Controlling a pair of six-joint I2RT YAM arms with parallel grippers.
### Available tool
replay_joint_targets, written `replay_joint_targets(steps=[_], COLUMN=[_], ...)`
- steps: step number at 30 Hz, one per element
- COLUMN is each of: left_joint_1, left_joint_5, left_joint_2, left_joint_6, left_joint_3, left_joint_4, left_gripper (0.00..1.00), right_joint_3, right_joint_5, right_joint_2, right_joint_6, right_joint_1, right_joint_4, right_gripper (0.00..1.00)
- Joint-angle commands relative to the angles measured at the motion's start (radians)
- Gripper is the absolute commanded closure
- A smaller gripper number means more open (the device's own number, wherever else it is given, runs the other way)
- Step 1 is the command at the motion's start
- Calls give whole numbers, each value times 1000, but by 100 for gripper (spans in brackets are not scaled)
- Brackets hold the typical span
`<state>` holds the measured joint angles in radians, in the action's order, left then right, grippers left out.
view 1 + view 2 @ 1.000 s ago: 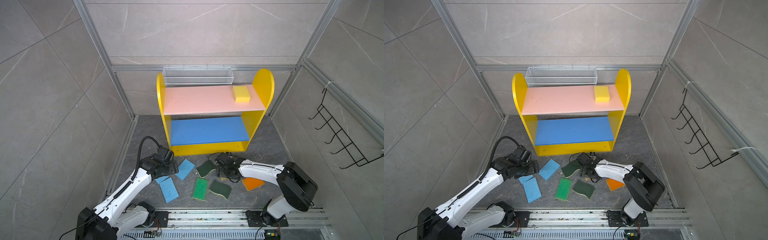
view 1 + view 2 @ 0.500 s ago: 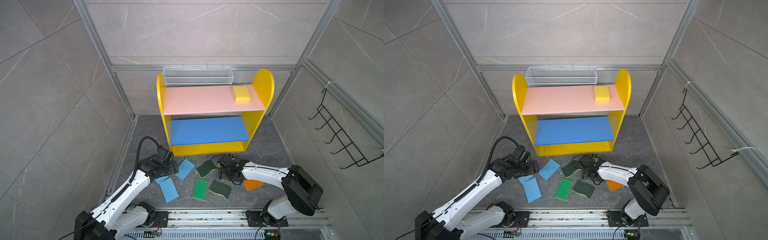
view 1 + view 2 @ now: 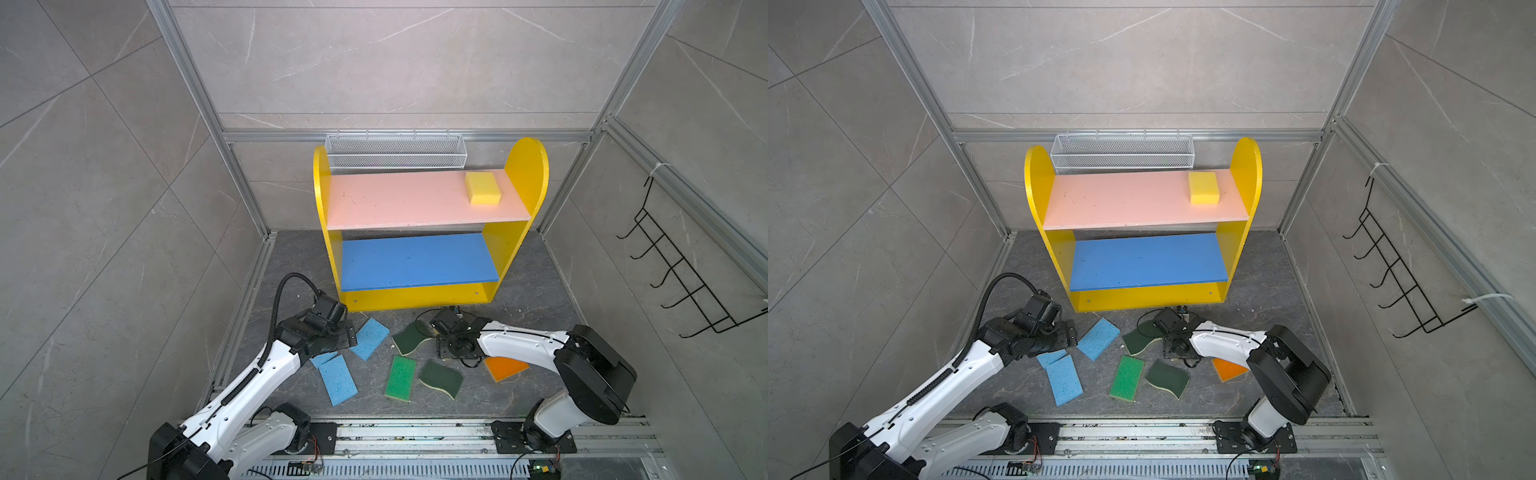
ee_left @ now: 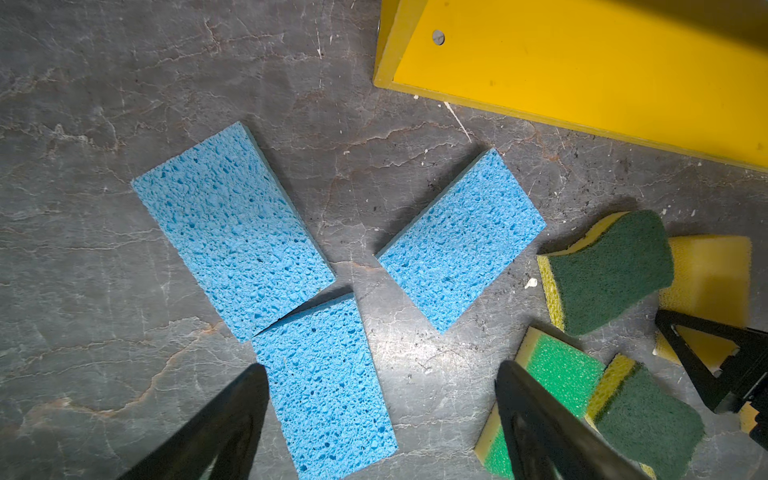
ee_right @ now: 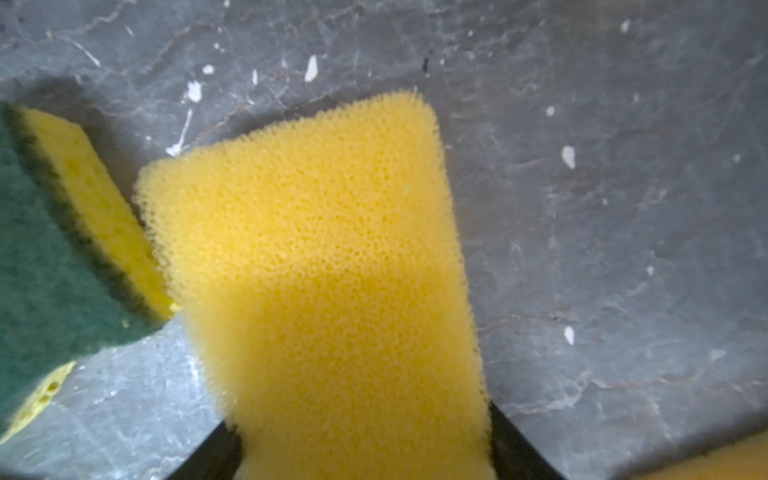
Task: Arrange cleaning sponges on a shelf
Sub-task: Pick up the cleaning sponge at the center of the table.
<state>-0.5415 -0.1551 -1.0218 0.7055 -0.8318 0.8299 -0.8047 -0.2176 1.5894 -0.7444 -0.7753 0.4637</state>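
Note:
The shelf (image 3: pixel 415 199) stands at the back with one yellow sponge (image 3: pixel 482 188) on the right of its pink upper board. On the floor in front lie three light-blue sponges (image 4: pixel 230 228) (image 4: pixel 459 239) (image 4: pixel 328 386), a bright-green one (image 3: pixel 401 378), two dark-green wavy ones (image 3: pixel 411 338) (image 3: pixel 441 378) and an orange one (image 3: pixel 505 368). My left gripper (image 4: pixel 380 368) hangs open over the blue sponges, holding nothing. My right gripper (image 5: pixel 359 415) is low on the floor, its jaws pressed against both sides of a thick yellow sponge (image 5: pixel 316 249), which the gripper hides in both top views.
A white wire mesh basket (image 3: pixel 395 156) hangs on the back wall behind the shelf. A black wire hook rack (image 3: pixel 681 274) is on the right wall. Metal frame rails edge the dark stone floor (image 3: pixel 291 266).
The right gripper's jaws have come in onto the yellow sponge on the floor, and the right arm has shifted slightly. The left arm has barely moved.

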Motion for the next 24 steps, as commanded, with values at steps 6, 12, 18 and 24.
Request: replay_joint_targets(steps=[6,12,18,24], left_joint_1=[-12,-15,-18,-21], left_joint_5=[-24,-42,-65,-84], left_joint_2=[23,40,64,115], left_joint_6=[18,4,-13,-14], left_joint_3=[-16,-37,-49,-43], left_joint_4=[18,35,71,100], left_gripper=[11,12,12,12], right_joint_3=[6,-22,-70,-114], right_joint_5=[88,57,12,-35], right_joint_2=[21,-77,-158,-231], right_joint_6=[-26,-26,-33,-60], right_joint_1=[-35,-63,-109,-156], right_joint_4=[24,111,214,292], right_gripper=[38,38,36,37])
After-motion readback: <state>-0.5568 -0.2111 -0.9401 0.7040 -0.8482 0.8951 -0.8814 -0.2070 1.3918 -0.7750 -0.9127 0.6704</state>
